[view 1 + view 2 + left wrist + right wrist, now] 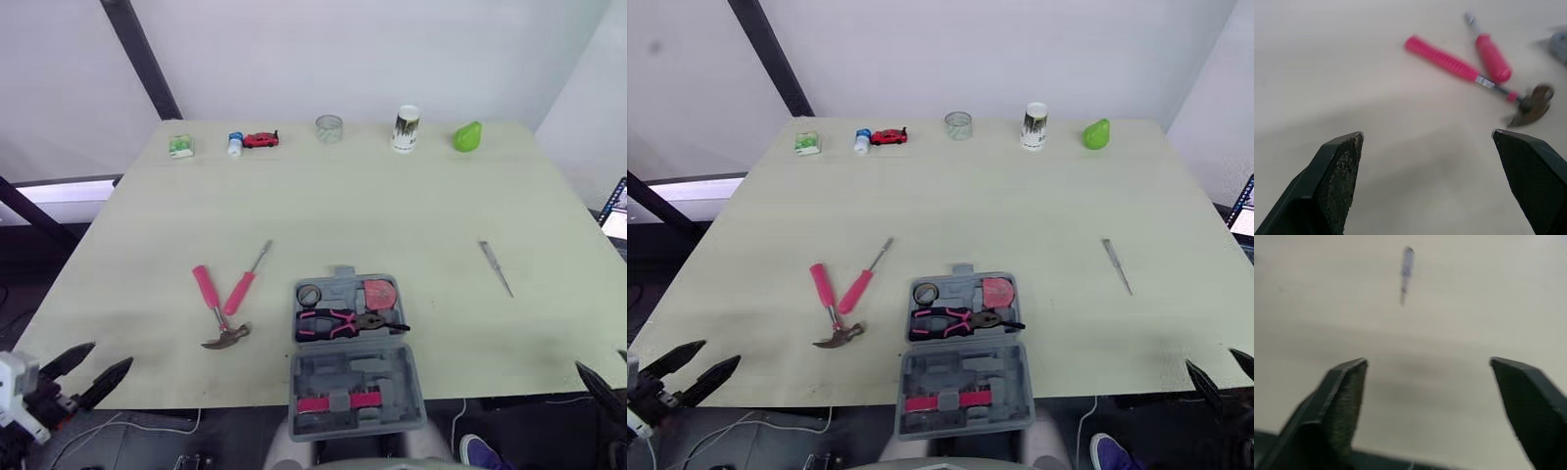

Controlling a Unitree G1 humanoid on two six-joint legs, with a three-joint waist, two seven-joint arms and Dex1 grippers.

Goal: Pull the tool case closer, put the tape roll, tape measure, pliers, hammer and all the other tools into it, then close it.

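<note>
The grey tool case (pixel 353 357) lies open at the table's front centre, its lid half over the front edge. In its tray lie the tape roll (pixel 309 294), the pink tape measure (pixel 379 292) and the pink-handled pliers (pixel 348 323). To the left of the case, a pink-handled hammer (pixel 217 313) and a pink screwdriver (pixel 245 282) lie on the table, also seen in the left wrist view as hammer (pixel 1474 78) and screwdriver (pixel 1491 54). A thin grey tool (pixel 496 266) lies far right. My left gripper (pixel 90 374) hangs open off the front left corner. My right gripper (pixel 601 362) is open at the front right edge.
Along the back edge stand a green-white box (pixel 180 147), a small blue-white bottle (pixel 235 144), a red toy car (pixel 261 140), a glass jar (pixel 329 128), a white cup (pixel 406 128) and a green pear (pixel 467 136). A black pole (pixel 142 59) leans behind the left corner.
</note>
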